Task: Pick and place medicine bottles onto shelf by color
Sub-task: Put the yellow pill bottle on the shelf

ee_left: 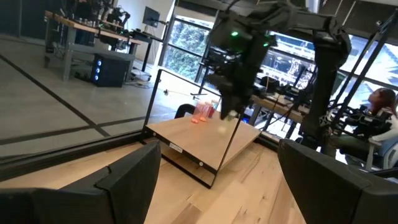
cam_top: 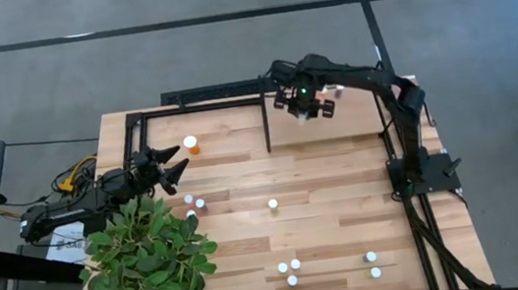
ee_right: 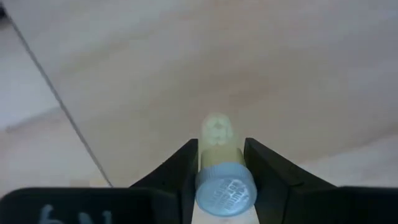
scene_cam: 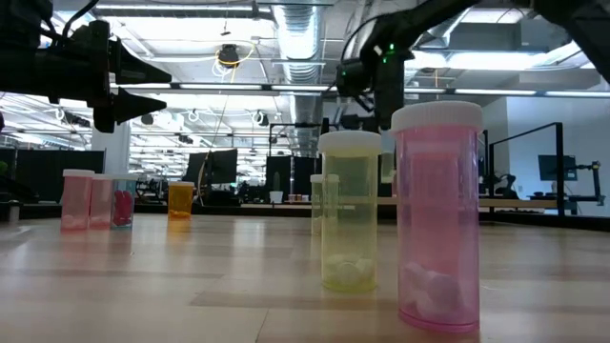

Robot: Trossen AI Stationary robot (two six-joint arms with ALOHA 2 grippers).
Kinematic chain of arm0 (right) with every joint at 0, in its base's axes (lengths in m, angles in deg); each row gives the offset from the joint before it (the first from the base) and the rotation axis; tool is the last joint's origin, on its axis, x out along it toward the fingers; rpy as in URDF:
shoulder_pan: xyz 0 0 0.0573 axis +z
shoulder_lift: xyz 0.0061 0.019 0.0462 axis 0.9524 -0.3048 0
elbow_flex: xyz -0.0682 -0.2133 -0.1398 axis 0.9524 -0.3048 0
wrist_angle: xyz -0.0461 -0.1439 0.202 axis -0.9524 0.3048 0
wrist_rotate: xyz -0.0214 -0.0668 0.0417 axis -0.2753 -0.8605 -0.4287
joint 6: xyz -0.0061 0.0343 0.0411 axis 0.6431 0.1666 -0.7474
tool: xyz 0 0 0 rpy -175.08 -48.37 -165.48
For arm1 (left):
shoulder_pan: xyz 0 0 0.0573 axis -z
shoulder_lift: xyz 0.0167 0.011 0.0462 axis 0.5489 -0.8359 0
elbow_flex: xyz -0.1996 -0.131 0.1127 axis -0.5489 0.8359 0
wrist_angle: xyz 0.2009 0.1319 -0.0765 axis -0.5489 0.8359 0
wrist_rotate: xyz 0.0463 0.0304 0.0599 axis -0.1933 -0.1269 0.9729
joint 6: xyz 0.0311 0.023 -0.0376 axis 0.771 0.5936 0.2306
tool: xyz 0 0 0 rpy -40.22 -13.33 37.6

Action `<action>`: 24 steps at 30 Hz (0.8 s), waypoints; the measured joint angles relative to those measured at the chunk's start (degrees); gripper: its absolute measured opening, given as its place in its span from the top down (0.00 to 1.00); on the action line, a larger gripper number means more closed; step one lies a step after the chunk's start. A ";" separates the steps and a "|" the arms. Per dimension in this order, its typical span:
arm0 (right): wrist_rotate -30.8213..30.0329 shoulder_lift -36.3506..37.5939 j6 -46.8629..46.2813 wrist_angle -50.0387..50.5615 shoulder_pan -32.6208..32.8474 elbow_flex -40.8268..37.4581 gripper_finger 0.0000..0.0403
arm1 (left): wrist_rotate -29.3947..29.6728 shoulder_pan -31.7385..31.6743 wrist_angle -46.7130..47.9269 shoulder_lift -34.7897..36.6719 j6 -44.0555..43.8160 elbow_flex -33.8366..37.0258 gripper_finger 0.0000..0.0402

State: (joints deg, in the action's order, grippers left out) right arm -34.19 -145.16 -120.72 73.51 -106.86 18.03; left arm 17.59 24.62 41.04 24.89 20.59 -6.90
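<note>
Shelf (cam_top: 326,129) pale wood; office bkgd

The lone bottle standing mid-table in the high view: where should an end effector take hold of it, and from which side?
Probably from straight above, fingers closing on the body just under the white cap. The lone bottle stands upright with bare table all round, so a descent looks unobstructed. The right end effector grips its own bottle similarly.

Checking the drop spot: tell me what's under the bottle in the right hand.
Beneath the yellow-green bottle held in the right hand lies the shelf board, pale and bare; the patch directly below the bottle is hidden.
</note>
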 joint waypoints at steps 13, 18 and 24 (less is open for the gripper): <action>-0.24 -2.38 -6.07 -8.35 -4.90 0.00 0.64 | 0.02 0.00 0.00 0.01 0.00 0.01 0.22; -1.34 -2.37 -11.56 -10.35 -5.36 0.02 0.63 | 0.00 0.00 -0.02 0.00 0.00 0.00 0.22; -2.34 -2.37 -14.44 -10.44 -5.62 0.02 0.64 | 0.00 0.00 -0.01 -0.01 0.00 0.01 0.22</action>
State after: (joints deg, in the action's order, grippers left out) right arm -36.53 -147.53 -135.16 63.07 -112.48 18.05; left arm 17.59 24.63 41.03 24.88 20.59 -6.89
